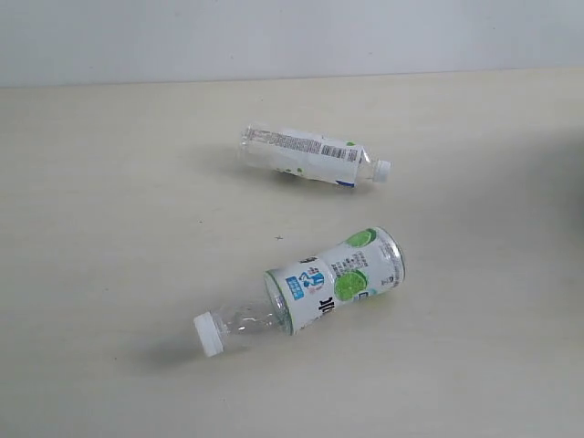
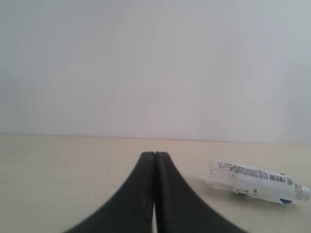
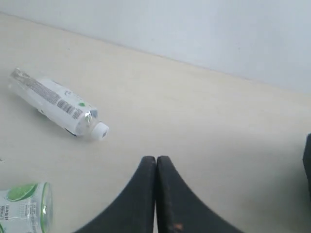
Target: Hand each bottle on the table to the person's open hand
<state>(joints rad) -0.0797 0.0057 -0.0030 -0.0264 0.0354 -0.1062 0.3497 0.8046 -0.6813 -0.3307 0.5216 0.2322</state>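
Barcode bottle (image 1: 310,157) and lime bottle (image 1: 321,286) lie empty on table (image 1: 109,192).

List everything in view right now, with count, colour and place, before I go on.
barcode-label bottle: one, clear with a white label and white cap, lying on its side toward the back of the table, cap to the right in the exterior view.
lime-label bottle: one, clear with a white and green label and white cap, lying on its side nearer the camera, apart from the other bottle.
table: one, pale beige, under both bottles.
wall: one, pale grey-white, behind the table.
dark object: one, black, at the edge of the right wrist view; cannot tell what it is.
left gripper: one, black, shut, holding nothing.
right gripper: one, black, shut, holding nothing.
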